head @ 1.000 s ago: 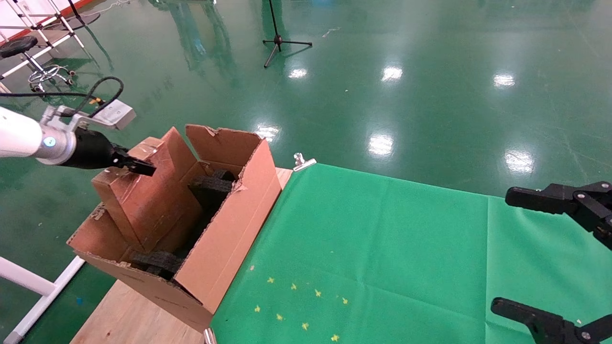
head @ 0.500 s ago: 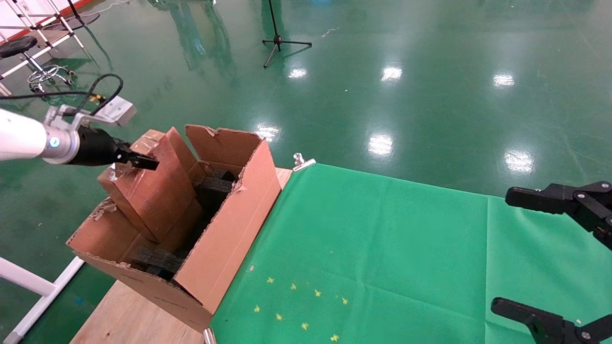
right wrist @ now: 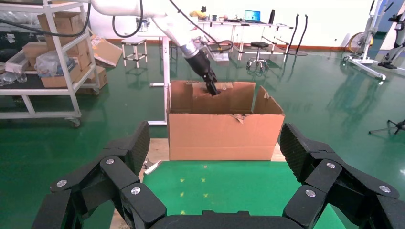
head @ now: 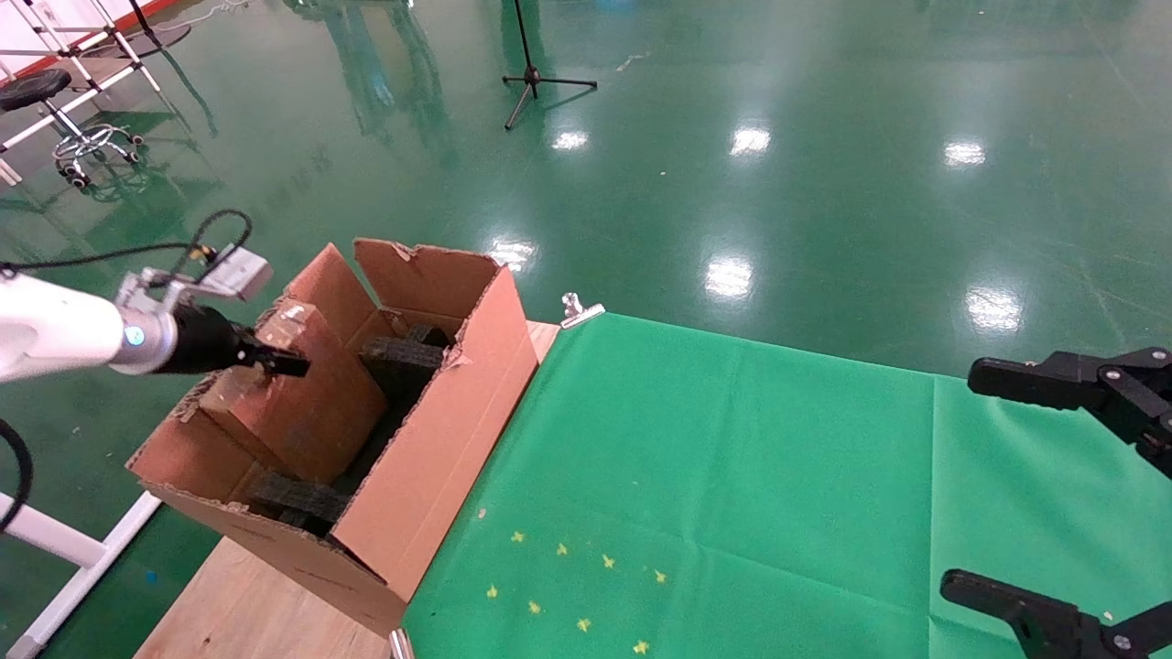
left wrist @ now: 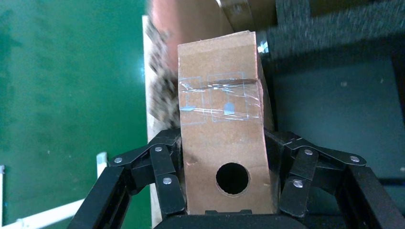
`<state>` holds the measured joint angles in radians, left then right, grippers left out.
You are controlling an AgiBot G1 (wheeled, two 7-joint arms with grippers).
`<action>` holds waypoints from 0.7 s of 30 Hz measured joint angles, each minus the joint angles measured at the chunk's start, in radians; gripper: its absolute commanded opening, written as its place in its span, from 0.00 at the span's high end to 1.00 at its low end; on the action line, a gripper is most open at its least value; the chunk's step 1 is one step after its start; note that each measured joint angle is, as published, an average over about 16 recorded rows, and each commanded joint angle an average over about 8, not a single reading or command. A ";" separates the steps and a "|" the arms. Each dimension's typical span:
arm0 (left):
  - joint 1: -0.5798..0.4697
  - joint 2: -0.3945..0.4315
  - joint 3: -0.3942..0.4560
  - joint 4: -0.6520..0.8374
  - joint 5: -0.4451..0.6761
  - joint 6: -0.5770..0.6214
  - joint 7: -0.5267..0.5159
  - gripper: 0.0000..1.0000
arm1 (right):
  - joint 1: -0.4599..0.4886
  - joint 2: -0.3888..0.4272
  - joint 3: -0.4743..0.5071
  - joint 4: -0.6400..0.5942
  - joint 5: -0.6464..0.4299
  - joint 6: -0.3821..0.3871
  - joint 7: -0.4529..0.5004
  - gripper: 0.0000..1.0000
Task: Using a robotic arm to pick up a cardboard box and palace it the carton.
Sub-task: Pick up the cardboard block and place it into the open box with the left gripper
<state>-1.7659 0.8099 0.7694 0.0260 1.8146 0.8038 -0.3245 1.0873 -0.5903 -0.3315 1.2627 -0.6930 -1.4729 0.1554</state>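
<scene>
Inside the carton [head: 430, 439] at the bench's left end, the cardboard box [head: 298, 403] sits tilted among black foam blocks [head: 403, 359], with the left gripper [head: 275, 360] jaws clamped on its upper end. Over the green cloth [head: 732, 494], the right gripper [head: 1053, 494] hangs with jaws spread wide and nothing between them.

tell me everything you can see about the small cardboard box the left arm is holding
The cardboard box is a small oblong of scuffed brown cardboard, sealed with shiny clear tape strips; the left wrist view shows a round hole in one face. It sits tilted, partly lowered inside the carton, against its far side wall, near black foam blocks. The left gripper grips its upper end, one finger on each side.
</scene>
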 measured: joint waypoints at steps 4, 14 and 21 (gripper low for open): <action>0.029 0.015 0.002 0.009 0.003 -0.015 -0.013 1.00 | 0.000 0.000 0.000 0.000 0.000 0.000 0.000 0.00; 0.078 0.048 0.012 0.015 0.017 -0.041 -0.051 1.00 | 0.000 0.000 0.000 0.000 0.000 0.000 0.000 0.00; 0.098 0.060 0.017 0.011 0.024 -0.057 -0.069 0.45 | 0.000 0.000 0.000 0.000 0.000 0.000 0.000 0.00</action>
<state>-1.6676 0.8694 0.7863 0.0365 1.8389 0.7472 -0.3932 1.0873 -0.5902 -0.3318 1.2626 -0.6927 -1.4727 0.1552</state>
